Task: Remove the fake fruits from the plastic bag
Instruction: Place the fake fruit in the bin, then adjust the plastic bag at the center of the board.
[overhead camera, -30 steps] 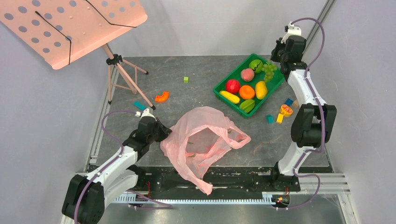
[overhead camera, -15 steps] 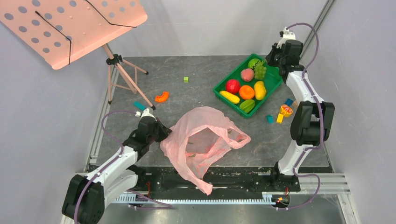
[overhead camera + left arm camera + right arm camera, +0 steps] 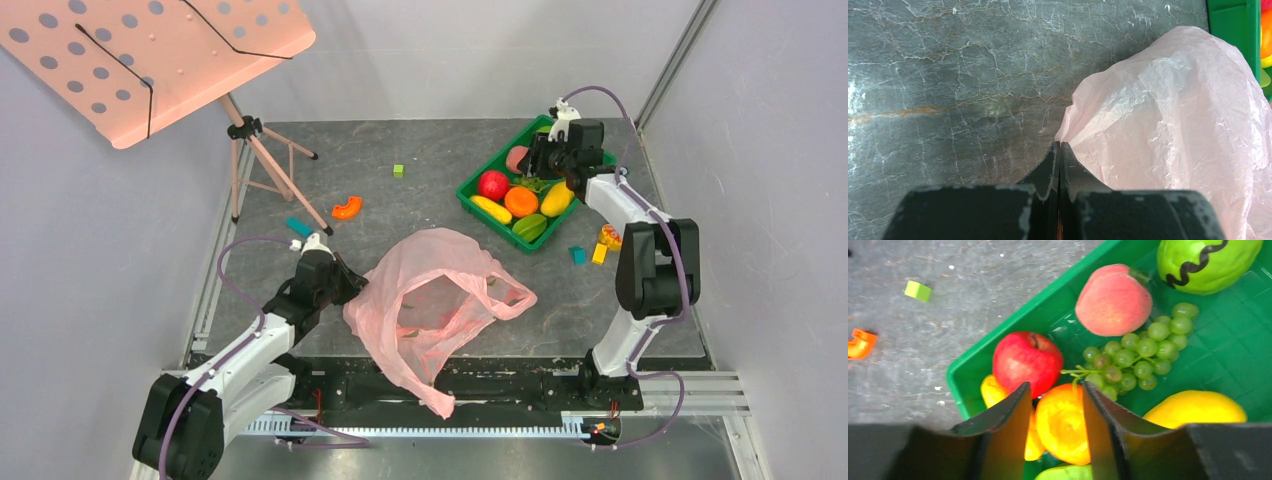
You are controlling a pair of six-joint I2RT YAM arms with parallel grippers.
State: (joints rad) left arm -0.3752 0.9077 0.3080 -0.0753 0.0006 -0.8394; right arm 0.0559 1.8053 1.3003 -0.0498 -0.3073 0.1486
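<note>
The pink plastic bag (image 3: pixel 430 300) lies crumpled near the table's front, and my left gripper (image 3: pixel 355 285) is shut on its left edge. The left wrist view shows my left gripper (image 3: pixel 1060 145) pinching a fold of the bag (image 3: pixel 1168 115). My right gripper (image 3: pixel 540 165) hangs open over the green tray (image 3: pixel 470 190). In the right wrist view my right gripper (image 3: pixel 1055 386) holds nothing; an orange fruit (image 3: pixel 1063 422) sits below the gap. The grape bunch (image 3: pixel 1133 357), red apple (image 3: pixel 1027 361), yellow mango (image 3: pixel 1195 407) and banana (image 3: pixel 993 390) lie in the tray (image 3: pixel 1243 340).
A pink peach (image 3: pixel 1113 300) and a green ball with a black wavy line (image 3: pixel 1205 262) share the tray. The pink music stand (image 3: pixel 150 60) stands back left on its tripod (image 3: pixel 265 160). An orange curved piece (image 3: pixel 347 207), green cube (image 3: pixel 398 170) and coloured blocks (image 3: pixel 600 245) lie scattered.
My right arm carried the grape bunch from the tray's far corner toward its middle, then opened; the grapes now lie in the tray. The left arm and bag stayed still.
</note>
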